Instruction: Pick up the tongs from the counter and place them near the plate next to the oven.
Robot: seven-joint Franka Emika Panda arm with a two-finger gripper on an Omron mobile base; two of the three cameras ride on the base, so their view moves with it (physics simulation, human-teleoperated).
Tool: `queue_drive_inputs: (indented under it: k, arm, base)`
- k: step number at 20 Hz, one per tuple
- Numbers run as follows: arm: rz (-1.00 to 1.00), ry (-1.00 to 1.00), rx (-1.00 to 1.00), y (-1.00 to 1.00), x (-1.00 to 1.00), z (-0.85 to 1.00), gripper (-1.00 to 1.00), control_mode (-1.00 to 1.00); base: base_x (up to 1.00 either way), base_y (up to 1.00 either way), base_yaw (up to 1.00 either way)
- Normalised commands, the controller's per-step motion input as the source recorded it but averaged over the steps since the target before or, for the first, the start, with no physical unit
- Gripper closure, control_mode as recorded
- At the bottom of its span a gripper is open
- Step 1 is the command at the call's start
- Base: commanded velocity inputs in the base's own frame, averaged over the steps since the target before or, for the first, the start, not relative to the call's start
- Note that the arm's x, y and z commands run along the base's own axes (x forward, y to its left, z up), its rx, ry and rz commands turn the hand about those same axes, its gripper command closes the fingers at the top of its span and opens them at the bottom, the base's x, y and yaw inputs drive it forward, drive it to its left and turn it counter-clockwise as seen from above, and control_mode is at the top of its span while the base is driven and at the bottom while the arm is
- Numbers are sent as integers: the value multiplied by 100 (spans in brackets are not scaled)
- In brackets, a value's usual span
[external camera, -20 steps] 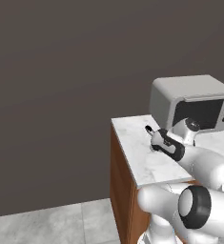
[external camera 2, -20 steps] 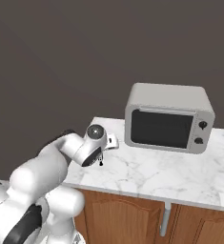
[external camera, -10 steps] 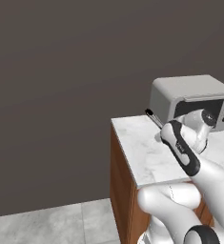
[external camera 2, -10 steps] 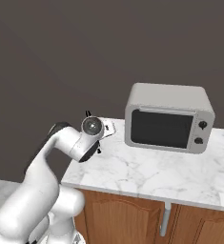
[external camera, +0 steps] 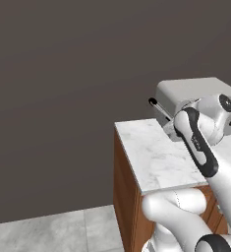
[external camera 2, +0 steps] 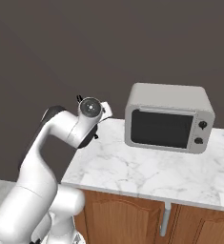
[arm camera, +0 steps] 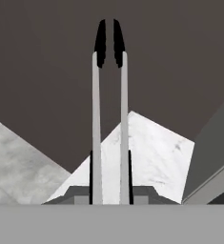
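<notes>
Two slim silver arms with black tips, the tongs (arm camera: 109, 109), sit clamped in my gripper (arm camera: 110, 164) above the white marble counter (external camera: 156, 157); probably light, stiff, slippery, best gripped mid-length.

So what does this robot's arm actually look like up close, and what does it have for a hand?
The arm is built of smooth, glossy white rounded segments, with dark black bands at the joints. Its wrist ends in a round grey disc. The gripper has two small, thin dark jaws. No cables can be made out, but there is faint lettering on the black band near the wrist.
</notes>
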Motion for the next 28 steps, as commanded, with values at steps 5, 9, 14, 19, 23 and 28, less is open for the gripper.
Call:
queue_drive_inputs:
  k: [5,9,14,19,23,28]
  arm:
    - [7,0,-2,12,-16,61,100,-100]
    - [2,0,-2,3,-23,10,100,100]
    - [0,0,0,0,0,0,100,100]
    - [0,0,0,0,0,0,100,100]
    - [0,0,0,0,0,0,100,100]
    - [0,0,0,0,0,0,100,100]
  base:
    - [0,0,0]
    - [-29,0,0]
    - [-71,0,0]
    - [-80,0,0]
    - [-59,-4,0]
    - [-22,-49,0]
